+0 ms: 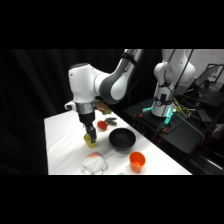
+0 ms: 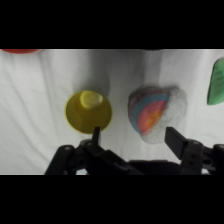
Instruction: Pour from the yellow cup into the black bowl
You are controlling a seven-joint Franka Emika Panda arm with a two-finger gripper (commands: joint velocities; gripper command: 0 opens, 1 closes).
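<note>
The small mustard-yellow cup [image 2: 88,111] stands upright, a pale lump inside, below the spread, empty pincer [image 2: 134,136].

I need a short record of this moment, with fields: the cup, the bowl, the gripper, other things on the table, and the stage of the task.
yellow cup: upright on the white table, something pale yellow inside
black bowl: upright beside the cup, apart from it
gripper: open, low over the cup, one finger at its rim, nothing held
other things: orange cup; clear dome with coloured stripes; red object
stage: cup not yet grasped, nothing poured
</note>
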